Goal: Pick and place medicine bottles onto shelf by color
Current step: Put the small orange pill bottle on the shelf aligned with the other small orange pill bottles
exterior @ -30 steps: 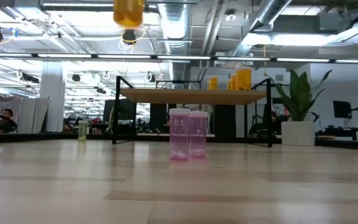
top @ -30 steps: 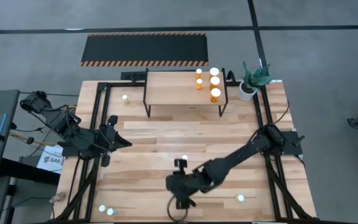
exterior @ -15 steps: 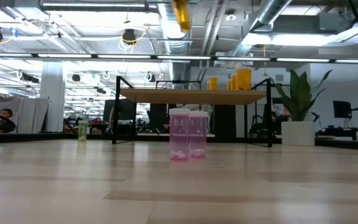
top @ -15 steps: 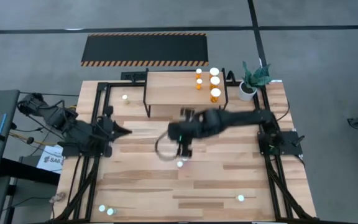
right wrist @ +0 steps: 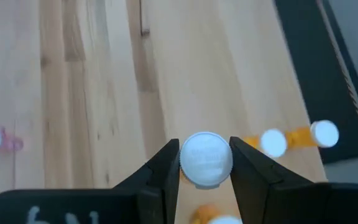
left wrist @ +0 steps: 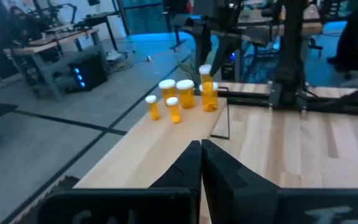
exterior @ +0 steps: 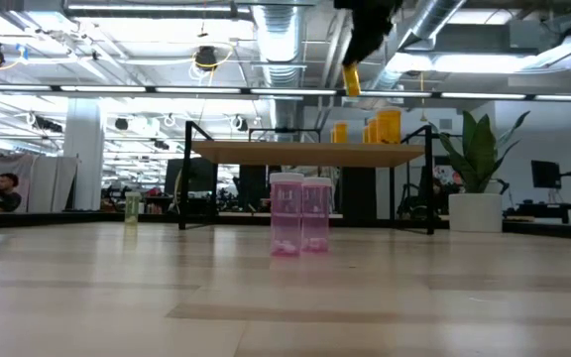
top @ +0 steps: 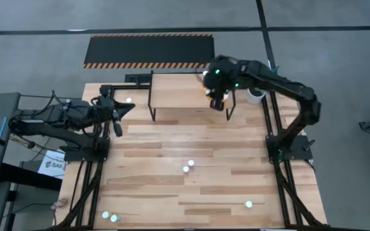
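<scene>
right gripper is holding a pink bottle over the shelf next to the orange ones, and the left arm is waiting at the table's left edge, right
Not quite: the bottle in the right gripper is orange, not pink, as the low view shows. The two pink bottles stand on the table. The rest holds: the right gripper is over the shelf by the orange bottles, and the left gripper waits near the table's left edge.

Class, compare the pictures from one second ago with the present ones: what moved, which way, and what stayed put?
The right gripper, shut on an orange bottle, swung from the table's near edge across to above the shelf, beside the orange bottles already there. The left gripper moved toward the far side, fingers together and empty. The two pink bottles, the green bottles and the plant kept their places.
</scene>
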Robot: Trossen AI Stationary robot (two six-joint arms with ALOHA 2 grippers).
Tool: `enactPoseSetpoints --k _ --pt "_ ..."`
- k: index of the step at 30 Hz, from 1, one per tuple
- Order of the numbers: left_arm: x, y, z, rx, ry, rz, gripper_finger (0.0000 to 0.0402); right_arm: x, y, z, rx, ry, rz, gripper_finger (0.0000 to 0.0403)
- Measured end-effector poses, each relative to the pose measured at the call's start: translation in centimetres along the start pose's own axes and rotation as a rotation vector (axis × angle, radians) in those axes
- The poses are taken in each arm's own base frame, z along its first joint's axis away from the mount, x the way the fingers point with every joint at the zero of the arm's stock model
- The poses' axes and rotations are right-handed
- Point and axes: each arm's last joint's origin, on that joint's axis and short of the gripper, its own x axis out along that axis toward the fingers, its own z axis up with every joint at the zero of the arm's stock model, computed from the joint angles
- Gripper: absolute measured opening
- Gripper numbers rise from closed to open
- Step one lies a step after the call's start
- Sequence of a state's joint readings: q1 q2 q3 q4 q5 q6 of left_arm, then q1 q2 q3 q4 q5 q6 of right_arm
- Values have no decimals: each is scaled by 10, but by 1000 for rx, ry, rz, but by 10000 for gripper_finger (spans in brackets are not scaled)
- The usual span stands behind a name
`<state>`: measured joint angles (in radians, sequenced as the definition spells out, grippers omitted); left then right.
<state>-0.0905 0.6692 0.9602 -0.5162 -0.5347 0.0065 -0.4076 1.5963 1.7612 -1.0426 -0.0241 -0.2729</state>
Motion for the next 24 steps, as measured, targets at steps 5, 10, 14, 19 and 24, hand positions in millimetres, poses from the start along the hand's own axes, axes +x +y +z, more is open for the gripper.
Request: enactPoseSetpoints --k 5,10,14,19,24 --pt "8 3 1 -9 8 36 0 13 -14 -14 51 -102 50 134" --pt "16 5 -1 19 34 23 0 48 -7 -19 36 -46 93 134" --pt "17 6 -1 13 40 -4 0 65 -4 -18 11 -16 96 135" --pt "18 7 -1 -11 42 -4 0 65 -10 -20 15 -12 78 133" --pt "18 7 -1 -7 41 -5 0 59 -27 -32 60 -39 33 133"
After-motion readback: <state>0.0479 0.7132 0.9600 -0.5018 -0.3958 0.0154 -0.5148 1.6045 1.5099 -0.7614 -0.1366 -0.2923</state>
